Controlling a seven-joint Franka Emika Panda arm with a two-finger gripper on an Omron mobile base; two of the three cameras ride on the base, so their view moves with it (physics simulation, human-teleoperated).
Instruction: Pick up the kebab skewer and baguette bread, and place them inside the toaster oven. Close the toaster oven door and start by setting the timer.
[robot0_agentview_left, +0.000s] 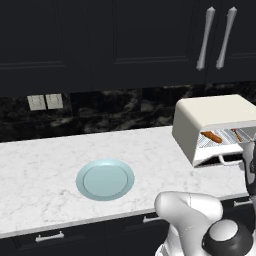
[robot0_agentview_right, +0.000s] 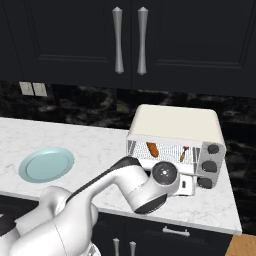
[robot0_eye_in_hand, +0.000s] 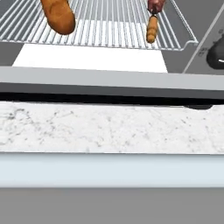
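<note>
We observe the cream toaster oven (robot0_agentview_right: 175, 122) standing on the white marble counter (robot0_agentview_left: 45, 165). Its toaster oven door (robot0_eye_in_hand: 87, 59) is folded down, open. On the wire rack inside, the orange-brown baguette bread (robot0_eye_in_hand: 58, 15) lies at one side; the kebab skewer (robot0_eye_in_hand: 152, 22) lies apart at the other.

Baguette bread (robot0_agentview_right: 152, 148) and kebab skewer (robot0_agentview_right: 183, 154) are lying inside the toaster oven (robot0_agentview_right: 175, 125), frame right; plate (robot0_agentview_right: 46, 164) is sitting on the surface (robot0_agentview_right: 95, 142), lower left.
</note>
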